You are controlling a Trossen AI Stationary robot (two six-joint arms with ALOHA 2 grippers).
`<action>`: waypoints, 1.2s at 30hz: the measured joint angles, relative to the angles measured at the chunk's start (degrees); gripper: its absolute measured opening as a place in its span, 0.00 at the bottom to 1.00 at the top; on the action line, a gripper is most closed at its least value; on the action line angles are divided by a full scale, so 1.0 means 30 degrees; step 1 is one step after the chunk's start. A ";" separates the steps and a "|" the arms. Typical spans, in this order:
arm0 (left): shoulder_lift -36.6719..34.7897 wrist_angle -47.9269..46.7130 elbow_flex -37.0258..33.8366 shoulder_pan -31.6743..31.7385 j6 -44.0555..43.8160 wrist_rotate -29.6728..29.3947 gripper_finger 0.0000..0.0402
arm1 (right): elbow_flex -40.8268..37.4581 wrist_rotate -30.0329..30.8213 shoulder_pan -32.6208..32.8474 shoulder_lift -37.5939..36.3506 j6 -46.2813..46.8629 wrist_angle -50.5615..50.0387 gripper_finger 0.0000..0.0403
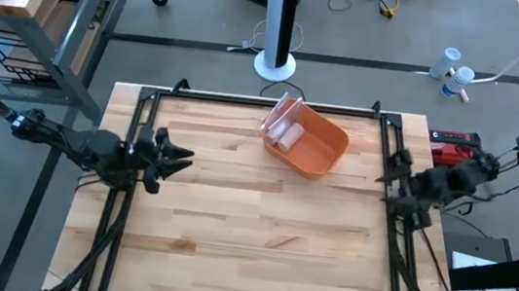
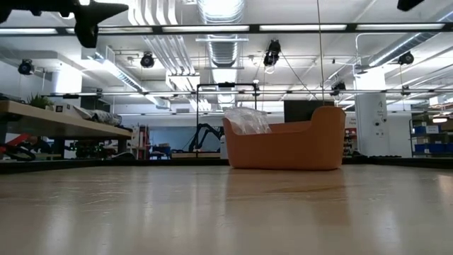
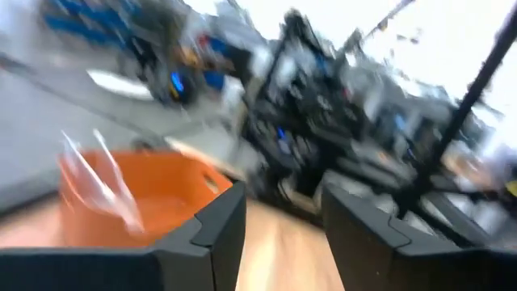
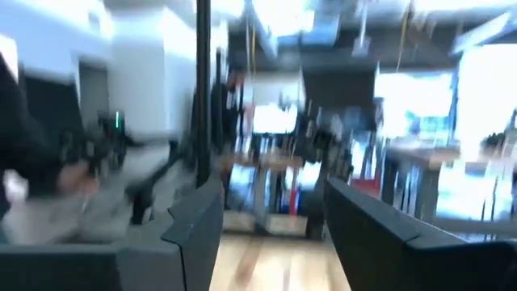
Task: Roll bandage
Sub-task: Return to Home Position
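An orange bin (image 1: 311,140) stands on the table's far middle, holding clear plastic bags (image 1: 282,119) with white rolls inside; it also shows in the low view (image 2: 287,145) and the left wrist view (image 3: 137,202). My left gripper (image 1: 182,159) is open and empty, raised above the table's left side, pointing right. My right gripper (image 1: 387,185) is open and empty, raised above the table's right side. No loose bandage shows on the table.
Black frame rails (image 1: 264,103) run along the table's far, left and right edges. A red device (image 1: 454,140) lies past the far right corner. The wooden tabletop (image 1: 259,234) spreads between the arms.
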 joint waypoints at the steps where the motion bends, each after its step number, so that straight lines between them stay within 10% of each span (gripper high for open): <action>1: -0.0149 0.1022 -0.0431 0.0000 0.0517 -0.0654 0.38 | -0.0242 0.0477 -0.0023 0.0030 -0.0142 0.0632 0.51; 11: -0.1350 1.5977 -0.8060 0.0073 0.6177 -0.4048 0.44 | -0.4025 -0.0231 -0.0079 0.0058 0.2673 0.4693 0.54; 19: -0.1060 1.3151 -0.7582 0.0097 0.8610 -0.6039 0.45 | -0.7889 0.1980 -0.0159 0.0078 -0.0158 1.1825 0.57; 36: -0.0202 1.0543 -0.8077 0.0080 0.7692 -0.7430 0.38 | -0.7887 0.2852 -0.0257 0.0475 0.3611 0.4702 0.57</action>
